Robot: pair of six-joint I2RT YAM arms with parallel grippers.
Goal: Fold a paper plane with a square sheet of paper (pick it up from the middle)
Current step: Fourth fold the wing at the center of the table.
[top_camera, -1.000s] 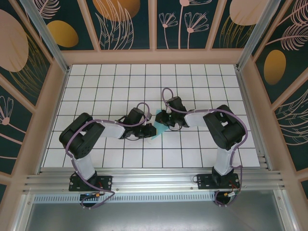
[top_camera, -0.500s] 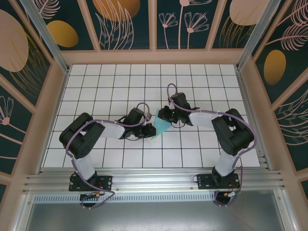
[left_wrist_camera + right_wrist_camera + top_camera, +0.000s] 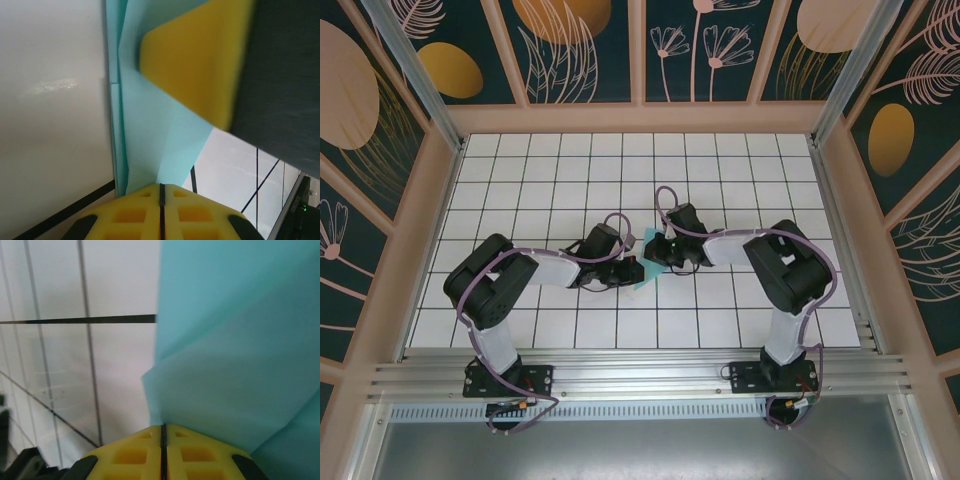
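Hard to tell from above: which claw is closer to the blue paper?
Neither, they tie: left gripper pinches the paper from its left, right gripper rests closed on top of it.

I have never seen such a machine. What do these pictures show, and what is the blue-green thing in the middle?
Two black robot arms are bolted at the near edge of a white gridded table. The wide picture looks down from above; the two close pictures come from cameras on the wrists. The yellow blocks there are the fingers. The left gripper is closed on, and the shut right gripper rests on top of, a thin light cyan sheet of paper, already creased, between them.
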